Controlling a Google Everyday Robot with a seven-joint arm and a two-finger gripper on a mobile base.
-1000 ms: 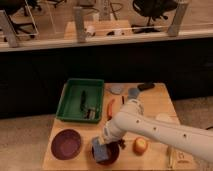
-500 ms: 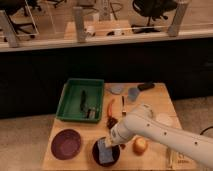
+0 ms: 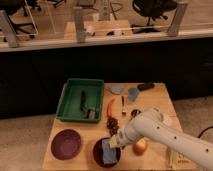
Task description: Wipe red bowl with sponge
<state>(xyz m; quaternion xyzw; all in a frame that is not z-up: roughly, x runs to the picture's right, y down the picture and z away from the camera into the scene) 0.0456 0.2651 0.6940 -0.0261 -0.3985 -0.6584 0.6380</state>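
Observation:
The red bowl [image 3: 98,156] sits at the table's front edge, right of the purple dish. The blue-grey sponge [image 3: 109,153] lies inside the bowl, on its right half. My gripper [image 3: 113,143] reaches down from the white arm on the right. It is shut on the sponge's upper end and presses the sponge against the inside of the bowl. The fingertips are in plain view over the sponge.
A purple dish [image 3: 66,144] lies left of the bowl. A green tray [image 3: 70,102] with utensils stands behind. An orange fruit [image 3: 140,146] lies right of the bowl. A blue-grey cup [image 3: 133,94], an orange chilli [image 3: 110,106], a fork [image 3: 123,105] and dark berries [image 3: 112,125] lie mid-table.
The gripper and sponge have slid a little to the right and forward inside the red bowl. The arm has swung to the right. The bowl has stayed in place.

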